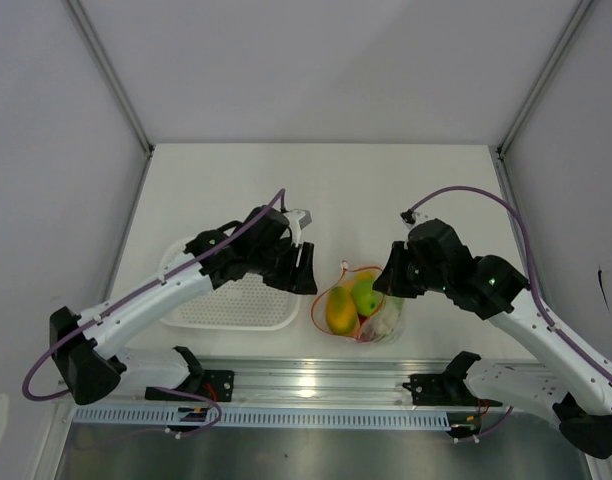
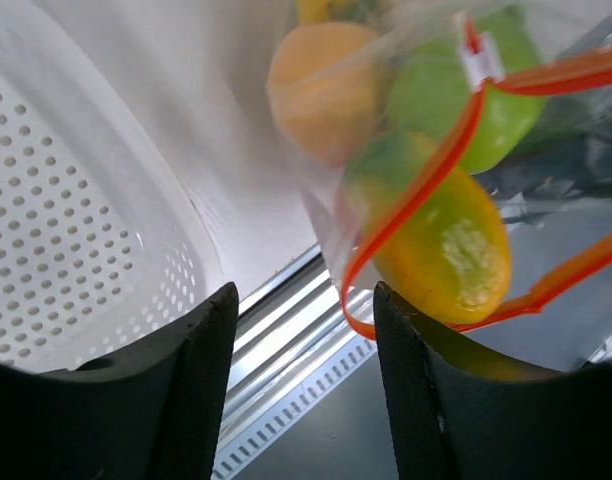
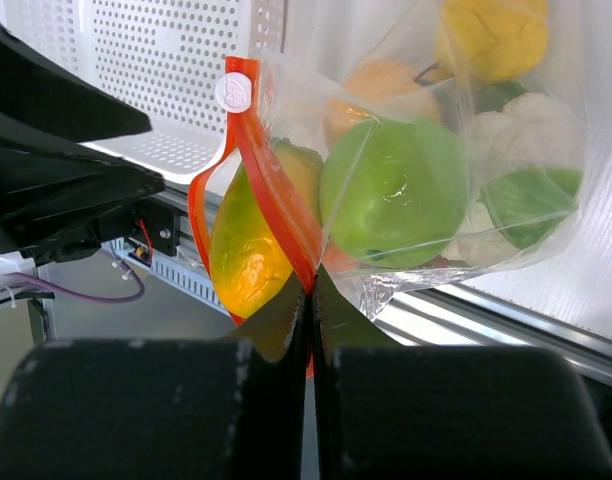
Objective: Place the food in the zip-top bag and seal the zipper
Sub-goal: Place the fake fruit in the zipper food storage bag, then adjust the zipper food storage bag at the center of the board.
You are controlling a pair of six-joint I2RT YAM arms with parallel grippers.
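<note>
Room lies between basket and bag, where left pincer gapes empty; right pincer clamps the zipper.

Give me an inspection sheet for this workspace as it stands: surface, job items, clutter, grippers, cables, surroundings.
Surface: white table, no spills seen.
Job's things: clear bag holds a green fruit, an orange fruit and a white lump. A yellow-orange fruit sits in its mouth. The zipper gapes, unsealed.
Clutter: white basket beside the bag, no food seen in it.
Grippers: left gripper open, holding nothing, next to the bag. Right gripper shut on the zipper.
Cables: purple cable along each arm, away from the bag.
Surroundings: white walls, metal rail at the near edge.
</note>
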